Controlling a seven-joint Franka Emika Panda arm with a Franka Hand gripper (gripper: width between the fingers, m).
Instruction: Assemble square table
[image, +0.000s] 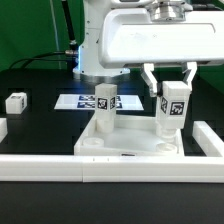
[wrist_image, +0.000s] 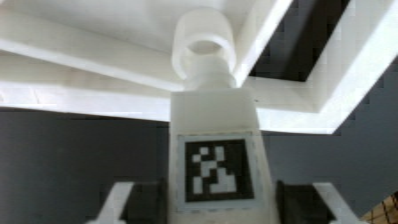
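Observation:
The white square slab (image: 128, 143) lies rim up against the front border wall. One tagged leg (image: 104, 104) stands upright on its left part. My gripper (image: 172, 92) is shut on a second tagged leg (image: 173, 110), held upright over the slab's right corner. In the wrist view this leg (wrist_image: 217, 150) runs out from between my fingers (wrist_image: 121, 205), and its round end (wrist_image: 208, 45) points at the slab's rimmed corner (wrist_image: 107, 90). I cannot tell whether the end touches the slab. A loose leg block (image: 16, 101) lies at the exterior view's left.
The long low border wall (image: 110, 167) runs along the front. The marker board (image: 78, 100) lies flat behind the slab. Another white piece (image: 2, 129) shows at the left edge. The arm's white body (image: 150, 35) hangs over the back right.

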